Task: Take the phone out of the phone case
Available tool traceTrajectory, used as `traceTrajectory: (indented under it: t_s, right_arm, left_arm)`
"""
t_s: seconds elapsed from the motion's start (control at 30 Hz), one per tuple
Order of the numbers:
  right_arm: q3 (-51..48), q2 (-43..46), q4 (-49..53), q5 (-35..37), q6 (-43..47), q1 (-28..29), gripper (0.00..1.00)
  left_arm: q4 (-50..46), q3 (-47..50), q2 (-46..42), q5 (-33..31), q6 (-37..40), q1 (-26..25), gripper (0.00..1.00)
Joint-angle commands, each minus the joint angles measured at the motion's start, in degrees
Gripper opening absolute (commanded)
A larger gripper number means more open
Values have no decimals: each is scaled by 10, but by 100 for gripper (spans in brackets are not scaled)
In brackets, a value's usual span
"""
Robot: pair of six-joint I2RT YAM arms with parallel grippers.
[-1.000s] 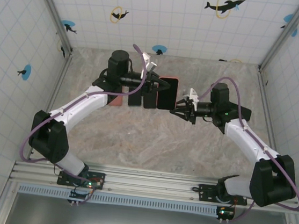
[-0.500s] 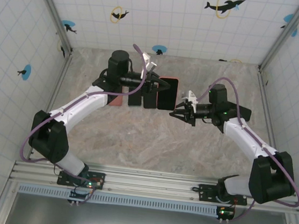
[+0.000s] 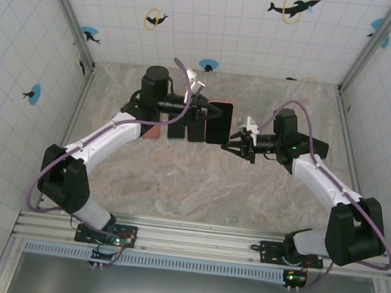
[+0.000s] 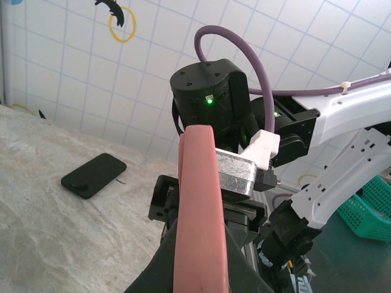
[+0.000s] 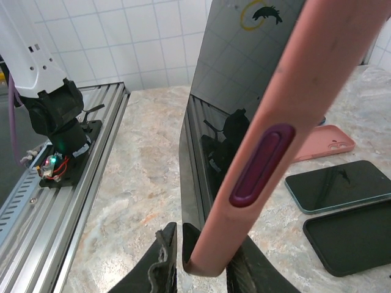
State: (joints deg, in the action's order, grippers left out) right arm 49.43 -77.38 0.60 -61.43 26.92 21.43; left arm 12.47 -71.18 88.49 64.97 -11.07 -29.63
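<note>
A robot test cell in a lab: white tiled walls [image 3: 217,22] with dolphin stickers [image 3: 293,7] box in a marble-patterned counter [image 3: 198,182]; metal frame posts [image 3: 68,15] stand in the upper corners; two cabled robot arms [image 3: 112,133] are bolted to a rail [image 3: 199,240] along the bottom.

Bright even light, faint soft shadows on the marbled beige surface [image 3: 198,182], white wall tiles [image 3: 217,22] mirrored in the glossy black phone screen [image 5: 232,79], near salmon-pink phone case [image 4: 198,213] slightly blurred
</note>
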Motion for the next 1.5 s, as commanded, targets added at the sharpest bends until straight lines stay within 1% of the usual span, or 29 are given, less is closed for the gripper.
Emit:
traceTrajectory:
  t_s: [0.0, 0.07, 0.17, 0.27, 0.33, 0.4, 0.47, 0.5, 0.63, 0.7, 0.8, 0.93, 1.0, 1.13, 1.27, 1.37, 1.4, 1.47]
  right_arm:
    - [10, 0, -17, -10, -5, 2, 19]
    - [10, 0, -14, -8, -1, 2, 15]
    - [15, 1, 5, 3, 24, 3, 14]
    - [27, 4, 42, 40, 77, 9, 13]
    - [30, 13, 41, 80, 109, 16, 12]
    - [20, 28, -5, 116, 110, 20, 10]
    - [3, 44, -88, 137, 80, 19, 9]
    - [0, 48, -112, 146, 73, 20, 9]
    - [1, 61, -158, 203, 93, 32, 8]
    - [6, 64, -165, 235, 117, 39, 7]
    - [4, 68, -196, 263, 119, 42, 6]
    - [1, 73, -210, 301, 132, 51, 6]
    - [-14, 81, -263, 301, 84, 45, 6]
    - [-24, 87, -277, 332, 81, 48, 6]
    - [-31, 92, -315, 302, 20, 37, 6]
    - [-34, 94, -296, 273, 4, 35, 6]
    - [-42, 99, -297, 268, -5, 34, 7]
    - [-53, 106, -285, 252, -27, 22, 8]
  left_arm:
    - [36, -2, -5, 19, -11, -3, 0]
    - [35, -2, -4, 20, -13, -3, 0]
    - [36, -1, -5, 23, -18, -3, 0]
    - [37, 0, -5, 28, -29, -3, 0]
    - [43, -1, -2, 38, -54, -5, 0]
    - [44, -1, 0, 46, -71, -10, 0]
    - [37, 1, -1, 49, -76, -16, 0]
    - [39, 4, 0, 51, -83, -20, 0]
    - [46, 17, 2, 56, -103, -39, 0]
    - [46, 17, 5, 59, -111, -45, 0]
    - [47, 17, 9, 65, -120, -49, 0]
    - [50, 20, 7, 64, -125, -50, 0]
    - [50, 19, 8, 64, -125, -51, 0]
    - [63, 22, 9, 67, -133, -50, 0]
    - [67, 23, 10, 63, -132, -50, 0]
    - [60, 22, 3, 30, -109, -42, 0]
    - [68, 24, 0, 16, -110, -35, 0]
    - [108, 29, -3, -9, -136, -28, 0]
